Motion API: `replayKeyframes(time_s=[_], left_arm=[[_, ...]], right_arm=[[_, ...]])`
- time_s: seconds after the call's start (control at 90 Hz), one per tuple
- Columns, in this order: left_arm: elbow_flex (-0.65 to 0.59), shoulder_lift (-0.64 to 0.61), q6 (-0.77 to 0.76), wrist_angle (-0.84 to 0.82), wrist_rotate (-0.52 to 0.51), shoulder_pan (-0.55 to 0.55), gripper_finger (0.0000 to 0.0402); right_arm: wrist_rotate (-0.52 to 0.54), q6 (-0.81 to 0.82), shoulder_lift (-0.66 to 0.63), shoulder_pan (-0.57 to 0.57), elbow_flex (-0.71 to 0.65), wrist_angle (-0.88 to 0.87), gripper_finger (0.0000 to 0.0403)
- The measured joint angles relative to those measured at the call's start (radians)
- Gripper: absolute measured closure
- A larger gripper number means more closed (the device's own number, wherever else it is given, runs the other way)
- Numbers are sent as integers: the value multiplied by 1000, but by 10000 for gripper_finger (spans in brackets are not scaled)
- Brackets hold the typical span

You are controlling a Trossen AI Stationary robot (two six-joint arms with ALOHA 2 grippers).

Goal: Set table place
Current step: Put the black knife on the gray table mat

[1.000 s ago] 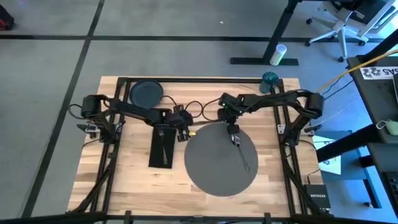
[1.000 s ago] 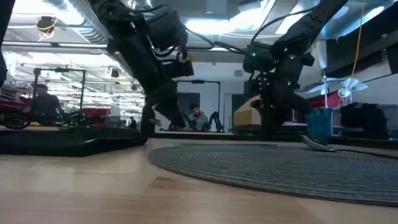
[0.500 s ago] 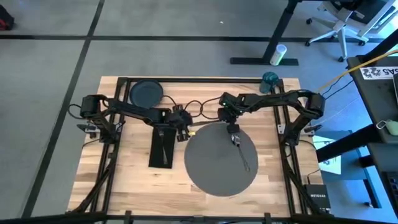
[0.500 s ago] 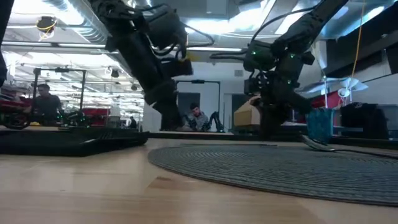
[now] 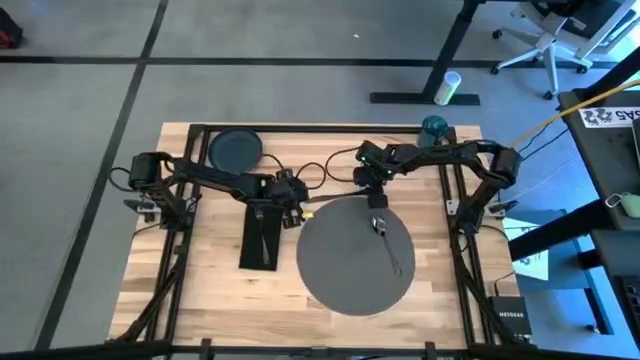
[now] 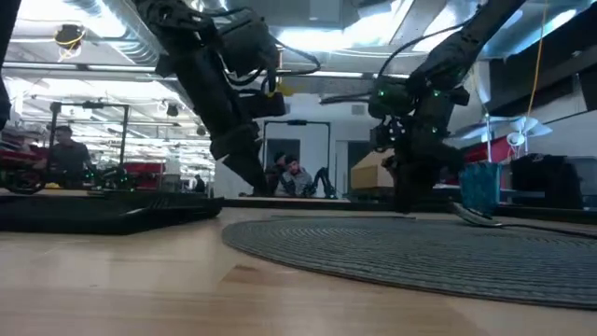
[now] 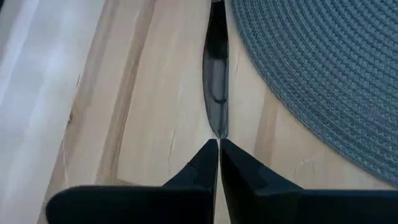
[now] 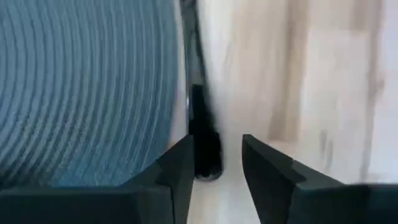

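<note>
The knife (image 7: 216, 81) lies on the wooden table (image 5: 215, 290) along the far edge of the round grey placemat (image 5: 345, 265). My left gripper (image 5: 297, 213) is shut above its pointed end. My right gripper (image 5: 377, 203) hangs open over the knife's thick dark end (image 8: 205, 146), which shows in the gap close to one finger. A spoon (image 5: 390, 245) lies on the placemat. The fork (image 5: 262, 228) rests on the black napkin (image 5: 258, 250), left of the placemat. The dark plate (image 5: 235, 150) sits at the far left and the teal cup (image 5: 433, 128) at the far right. My left gripper hovers over the knife's tapered tip (image 7: 219, 132) with the ends of its two fingers (image 7: 199, 165) together, coming from the table's left and lying along the knife. The knife rests on the wood beside the placemat's edge (image 7: 261, 93). Whether my right gripper touches the knife's dark end, I cannot tell.
Black metal rails (image 5: 300, 128) run along the table's far edge and down both sides under the arms. Bare wood lies near the front left corner (image 5: 200, 300). In the low view, people show in the room behind the table.
My right gripper has drawn back from the spoon's bowl toward the table's far edge, stopping at the placemat's far rim. The spoon stays where it lay on the placemat.
</note>
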Motion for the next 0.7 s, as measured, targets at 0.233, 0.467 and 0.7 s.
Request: replayKeyframes(time_s=[0.233, 0.467, 0.7], left_arm=[[1, 0, 0, 1, 0, 0, 402], [1, 0, 0, 1, 0, 0, 402], [-1, 0, -4, 0, 3, 0, 402]], right_arm=[[-25, -25, 74, -3, 6, 0, 295], [-43, -25, 83, -30, 11, 53, 391], [-30, 4, 81, -28, 10, 73, 401]])
